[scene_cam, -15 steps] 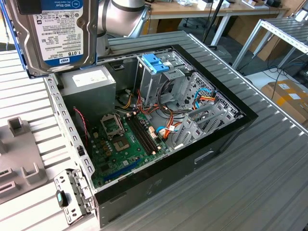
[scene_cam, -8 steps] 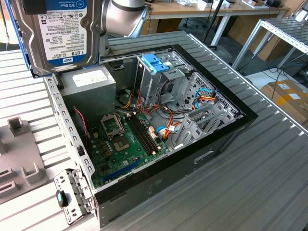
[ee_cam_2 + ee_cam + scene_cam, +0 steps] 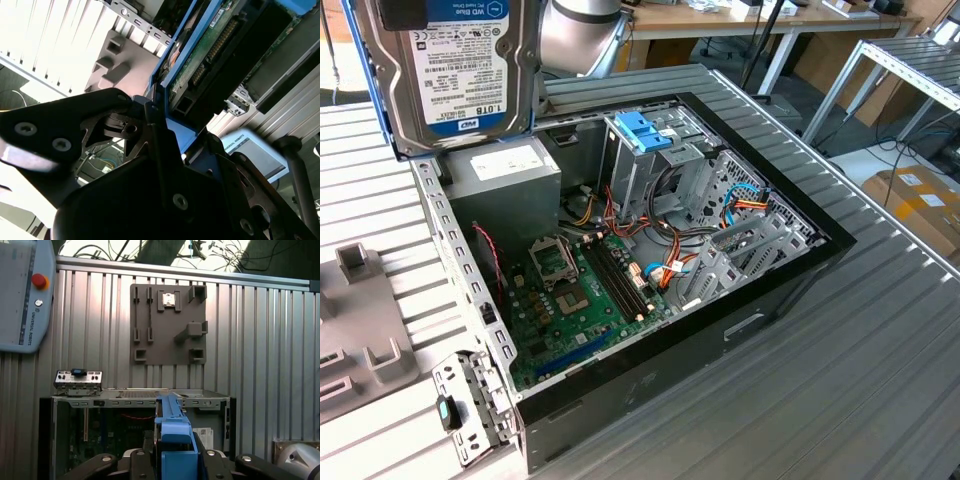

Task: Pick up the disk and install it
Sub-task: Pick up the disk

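Note:
The disk (image 3: pixel 460 70) hangs label-out, high above the back left corner of the open computer case (image 3: pixel 800 270) in the exterior view. It is silver with a white and blue label and blue side rails. My gripper (image 3: pixel 405 12) grips it from above, shut on the disk. In the second wrist view the black fingers (image 3: pixel 75 120) clamp the blue rail, and the disk's green circuit-board side (image 3: pixel 215 55) shows beyond. The first wrist view looks down the blue rail (image 3: pixel 172 422) between the gripper's (image 3: pixel 172 460) fingers, with the case below.
Inside the case stand a metal cage with a blue plastic top (image 3: pixel 645 130), a grey power supply box (image 3: pixel 510 165) and the motherboard (image 3: pixel 580 290). A grey fixture plate (image 3: pixel 360 320) lies at the exterior view's left. A teach pendant (image 3: pixel 25 295) rests on the ribbed table.

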Robot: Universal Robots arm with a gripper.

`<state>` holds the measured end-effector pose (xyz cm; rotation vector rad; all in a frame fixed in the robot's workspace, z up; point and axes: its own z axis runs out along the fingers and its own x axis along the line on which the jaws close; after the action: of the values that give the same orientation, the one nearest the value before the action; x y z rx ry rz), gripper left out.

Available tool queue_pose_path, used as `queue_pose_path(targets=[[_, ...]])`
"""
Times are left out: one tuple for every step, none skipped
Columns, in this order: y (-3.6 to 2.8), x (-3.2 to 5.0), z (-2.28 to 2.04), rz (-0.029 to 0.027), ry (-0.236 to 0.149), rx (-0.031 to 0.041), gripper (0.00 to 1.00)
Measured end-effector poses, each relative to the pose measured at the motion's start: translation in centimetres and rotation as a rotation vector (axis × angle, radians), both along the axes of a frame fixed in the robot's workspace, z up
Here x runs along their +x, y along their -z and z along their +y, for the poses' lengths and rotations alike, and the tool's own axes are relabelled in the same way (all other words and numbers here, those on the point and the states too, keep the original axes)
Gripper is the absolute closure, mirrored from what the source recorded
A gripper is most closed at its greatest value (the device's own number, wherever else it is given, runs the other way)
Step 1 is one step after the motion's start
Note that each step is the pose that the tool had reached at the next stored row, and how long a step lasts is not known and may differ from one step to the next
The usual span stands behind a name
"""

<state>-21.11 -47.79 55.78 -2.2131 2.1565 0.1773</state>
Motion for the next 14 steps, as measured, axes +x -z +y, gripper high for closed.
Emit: queue_pose_path(targets=[[0.00, 0.07, 0.00, 0.0000, 0.000, 0.0000, 0.63], [0.00, 0.13, 0.00, 0.0000, 0.000, 0.0000, 0.63], [0.01, 0.21, 0.00, 0.0000, 0.000, 0.0000, 0.63], [0.01, 0.28, 0.00, 0.0000, 0.000, 0.0000, 0.63], [0.02, 0.36, 0.00, 0.0000, 0.000, 0.0000, 0.63], [0.02, 0.42, 0.00, 0.0000, 0.000, 0.0000, 0.63], [0.03, 0.50, 0.00, 0.0000, 0.000, 0.0000, 0.63], [0.03, 0.57, 0.00, 0.0000, 0.000, 0.0000, 0.63], [0.04, 0.67, 0.00, 0.0000, 0.000, 0.0000, 0.63], [0.04, 0.73, 0.00, 0.0000, 0.000, 0.0000, 0.63], [0.05, 0.79, 0.00, 0.0000, 0.000, 0.0000, 0.63], [0.05, 0.86, 0.00, 0.0000, 0.000, -0.0001, 0.63], [0.06, 0.92, 0.00, 0.0000, 0.000, 0.0000, 0.63], [0.06, 0.99, 0.00, 0.0000, 0.000, -0.0001, 0.63]])
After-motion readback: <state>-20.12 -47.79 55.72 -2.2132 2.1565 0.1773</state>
